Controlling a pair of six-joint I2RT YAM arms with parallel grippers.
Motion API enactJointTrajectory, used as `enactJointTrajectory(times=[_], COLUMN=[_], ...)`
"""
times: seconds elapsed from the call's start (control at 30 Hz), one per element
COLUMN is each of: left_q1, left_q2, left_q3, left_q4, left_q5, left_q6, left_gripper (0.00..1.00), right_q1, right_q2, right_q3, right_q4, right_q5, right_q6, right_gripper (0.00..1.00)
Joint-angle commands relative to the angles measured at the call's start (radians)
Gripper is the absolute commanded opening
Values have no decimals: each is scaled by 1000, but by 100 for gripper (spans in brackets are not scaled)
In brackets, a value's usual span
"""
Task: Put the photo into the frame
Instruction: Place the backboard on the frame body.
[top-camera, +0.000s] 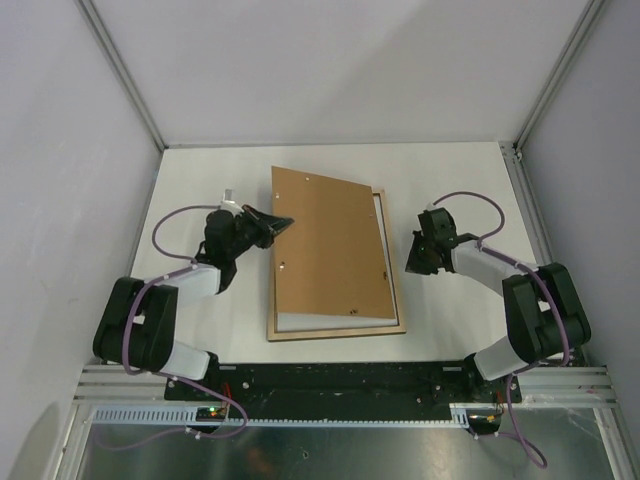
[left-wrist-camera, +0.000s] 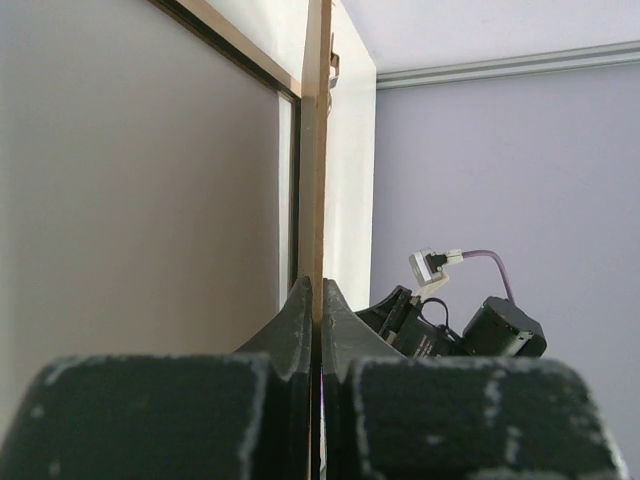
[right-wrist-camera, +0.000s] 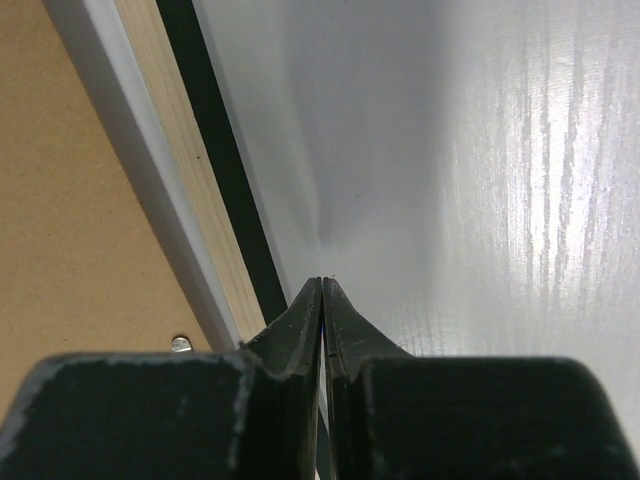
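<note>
The frame (top-camera: 335, 329) lies flat mid-table with its light wood back up. A brown backing board (top-camera: 330, 245) rests tilted over it, its left edge raised. My left gripper (top-camera: 284, 222) is shut on that raised edge; the left wrist view shows the board (left-wrist-camera: 315, 150) edge-on between the jaws. A white surface (top-camera: 330, 320) fills the frame under the board. The photo's printed face is hidden. My right gripper (top-camera: 412, 266) is shut on nothing, its tips (right-wrist-camera: 322, 282) at the white table just right of the frame's wood rail (right-wrist-camera: 185, 200).
Grey enclosure walls stand on the left, right and far sides. The white table (top-camera: 450, 180) lies bare around the frame. A small metal tab (right-wrist-camera: 180, 344) sits on the board near the frame's right rail. The right arm (left-wrist-camera: 450, 320) shows beyond the board.
</note>
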Motion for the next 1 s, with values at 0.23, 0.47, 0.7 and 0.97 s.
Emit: enactJointTrajectory(times=[0.23,0.47,0.7,0.97], left_q1=[-12,-14,-16,-17], left_q2=[65,98,121,126], left_q3=[-14,-15,-15,-28], left_q4=[195,212,223,224], left_q5=[31,51,69,87], left_q6=[-62,-67,-72,-66], left_gripper=[0,0,0,0], right_q1=[33,40,43,46], right_q2=[23,31,42,52], right_q3=[-5,-5,-5,-5], right_q4=[42,49,54,62], right_q5=[2,3,3,0], right_q6=[7,12,12,13], right_gripper=[6,5,5,5])
